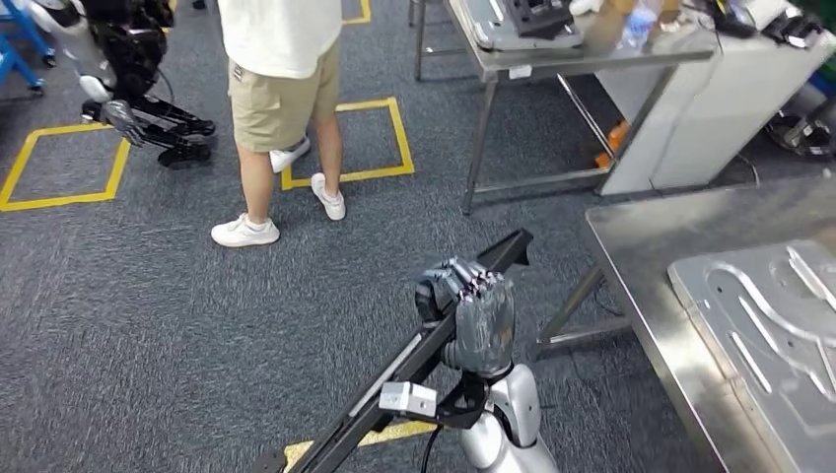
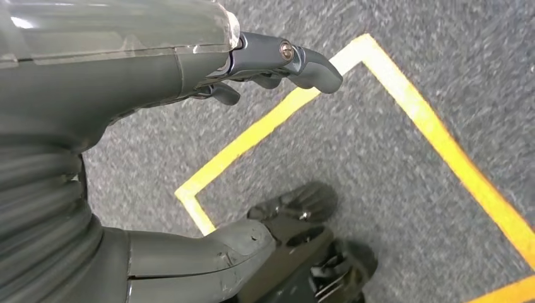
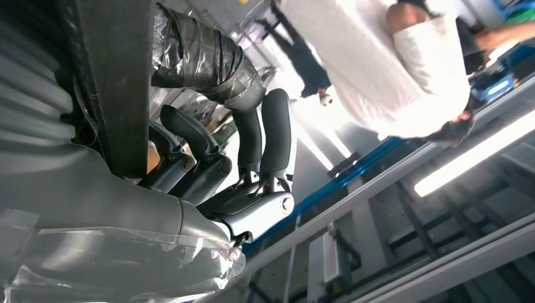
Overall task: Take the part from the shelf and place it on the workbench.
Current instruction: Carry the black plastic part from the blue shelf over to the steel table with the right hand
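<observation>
at the far left of the head view stands another dark robot [image 1: 138, 79] on yellow floor tape [image 1: 59, 163], and just right of it a person [image 1: 281, 108] in white shoes, well apart from the load. the left hand [image 2: 277, 66] hangs low over the carpet in its wrist view, fingers open and extended with nothing in them. toward the middle, the right hand [image 1: 471, 313] has its fingers wrapped around the part [image 1: 414, 360], a long black bar whose axis runs from low left up toward the right, its far end aimed at the gap before the workbench [image 1: 641, 256]. the right wrist view confirms the clasp, fingers [image 3: 252, 132] folded over the bar. the workbench lies to the right of the held bar (the holding arm is the nearer one), so i judge the move needs a swing rightward and a lift over the bench edge. on the bench a machined metal plate [image 1: 769, 315] takes up the near surface and may crowd the landing spot; a second table [image 1: 582, 44] stands farther back.
</observation>
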